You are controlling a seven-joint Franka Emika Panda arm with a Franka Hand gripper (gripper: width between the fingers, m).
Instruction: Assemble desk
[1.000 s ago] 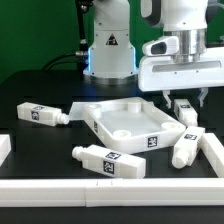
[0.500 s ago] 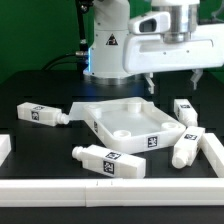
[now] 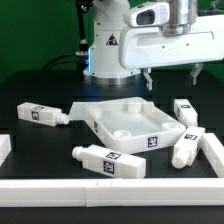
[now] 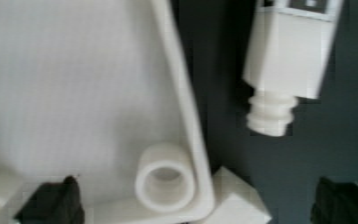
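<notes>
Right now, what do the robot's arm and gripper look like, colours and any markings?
The arm is glossy white with rounded shells. Its base carries a black triangular warning sticker, and a blue light glows low on the exterior view's left of it. The gripper has a wide, boxy white body ending in two short grey fingers.

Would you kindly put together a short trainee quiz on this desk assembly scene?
1. True or false: the two-finger gripper is open and holds nothing.
2. How many short square white tagged legs lie loose on the black table?
3. The white plastic rimmed rectangular tabletop has: A) one leg fitted, B) no leg fitted.
Key: 1 true; 2 four; 3 B.
</notes>
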